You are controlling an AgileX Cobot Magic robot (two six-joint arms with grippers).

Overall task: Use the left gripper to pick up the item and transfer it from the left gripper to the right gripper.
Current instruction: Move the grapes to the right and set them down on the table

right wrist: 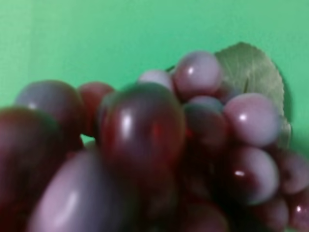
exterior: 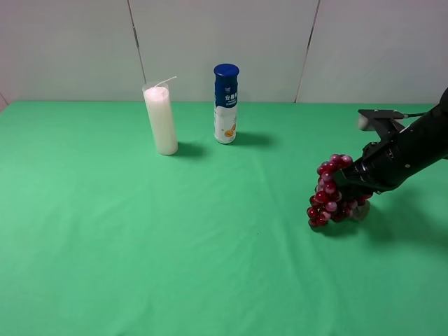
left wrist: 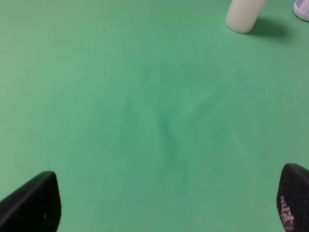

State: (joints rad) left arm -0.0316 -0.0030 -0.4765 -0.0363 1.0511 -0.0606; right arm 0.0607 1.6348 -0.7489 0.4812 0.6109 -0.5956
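While the right gripper (exterior: 353, 183) clamps the grape bunch (exterior: 329, 192) right of the bottle (exterior: 225, 103), the left gripper (left wrist: 164, 203) gapes wide.

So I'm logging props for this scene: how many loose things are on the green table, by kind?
Grape bunch: 1, at the right gripper
Glass of milky drink with a straw: 1
Blue-capped bottle: 1
Total: 3
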